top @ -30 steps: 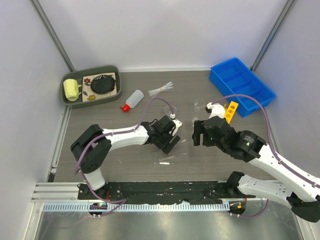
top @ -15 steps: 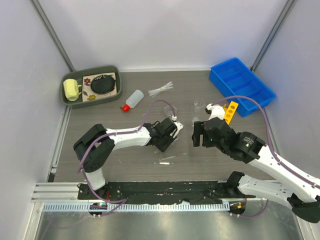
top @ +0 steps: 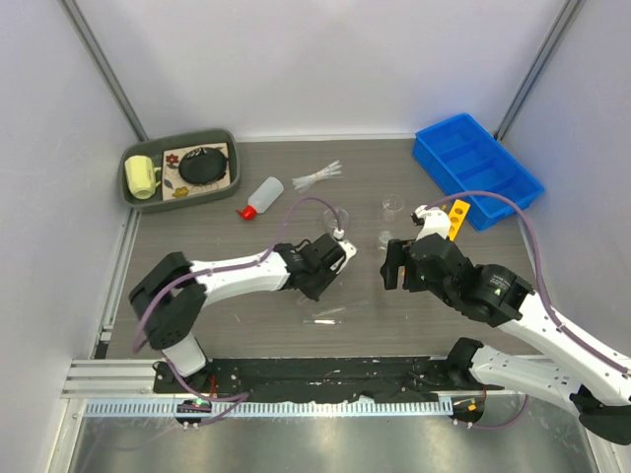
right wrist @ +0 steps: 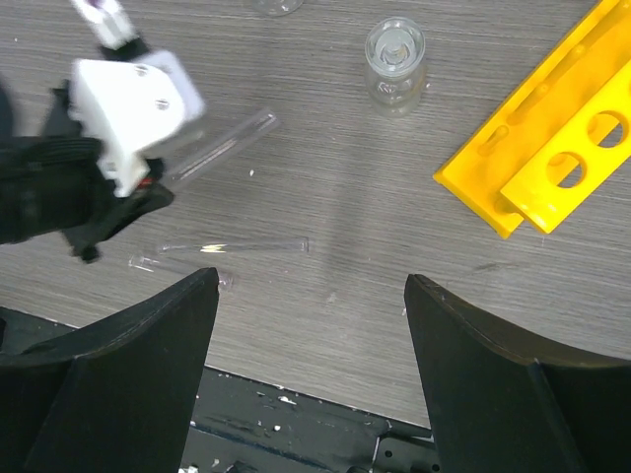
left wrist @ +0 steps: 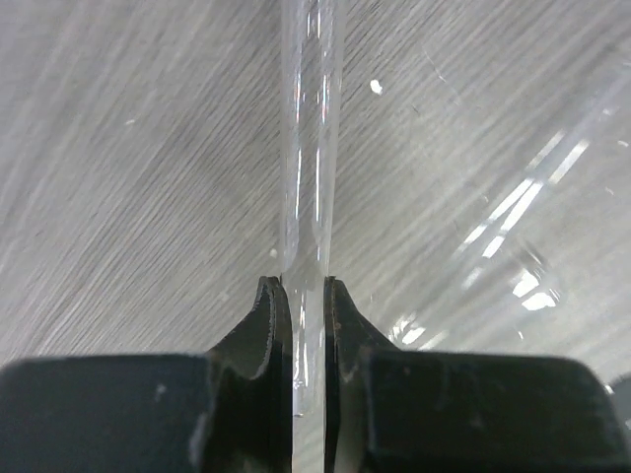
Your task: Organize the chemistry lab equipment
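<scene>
My left gripper (left wrist: 308, 286) is shut on a thin clear tube (left wrist: 310, 128) that sticks out forward, low over the table. From above, that gripper (top: 326, 272) is at the table's middle. My right gripper (right wrist: 311, 281) is open and empty, hovering to the right of it (top: 398, 264). Two more clear tubes (right wrist: 237, 244) lie on the table near the front (top: 323, 317). A small glass beaker (right wrist: 394, 59) stands beyond, and another beaker (top: 392, 205) behind it. The yellow rack (right wrist: 537, 148) lies to the right. A white squeeze bottle (top: 262, 194) and clear pipettes (top: 317, 177) lie further back.
A blue divided bin (top: 444, 182) stands at the back right, next to the yellow rack (top: 455, 218). A green tray (top: 177, 202) at the back left holds a yellow mug (top: 141, 177) and a round black object (top: 204, 165). Grey walls enclose the table.
My left gripper has closed on the clear tube and drawn slightly left and nearer. The right gripper has stayed open and drifted slightly nearer.
</scene>
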You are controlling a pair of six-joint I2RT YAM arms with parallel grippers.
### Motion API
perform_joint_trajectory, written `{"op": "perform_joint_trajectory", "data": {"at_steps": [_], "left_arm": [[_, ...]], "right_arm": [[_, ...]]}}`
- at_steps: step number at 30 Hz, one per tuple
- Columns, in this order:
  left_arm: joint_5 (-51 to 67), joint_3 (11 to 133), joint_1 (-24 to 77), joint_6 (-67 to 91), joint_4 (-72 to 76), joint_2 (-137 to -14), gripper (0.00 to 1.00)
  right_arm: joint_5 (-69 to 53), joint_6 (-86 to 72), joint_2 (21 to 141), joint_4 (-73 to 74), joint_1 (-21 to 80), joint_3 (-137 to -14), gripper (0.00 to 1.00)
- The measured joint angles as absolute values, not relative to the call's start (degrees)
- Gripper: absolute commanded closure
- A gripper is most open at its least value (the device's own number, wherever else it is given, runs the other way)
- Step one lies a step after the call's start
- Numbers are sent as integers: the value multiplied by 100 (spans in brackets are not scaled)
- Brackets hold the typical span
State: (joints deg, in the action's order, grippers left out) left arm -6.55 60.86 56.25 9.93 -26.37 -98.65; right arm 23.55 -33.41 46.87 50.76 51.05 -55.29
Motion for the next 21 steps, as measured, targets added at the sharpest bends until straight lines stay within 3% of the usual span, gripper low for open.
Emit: {"op": "perform_joint_trajectory", "data": {"at_steps": [10,21], "left_arm": [[12,6119,5625,1199,-3312,-7505,100],[1671,5863,5625,1483,-3330,-5817,100]], "right_arm": [[1909,-3210,4609,4969,5105,-5535,18],[-655,-3006,4547,4322,5105,-5913,18]]}}
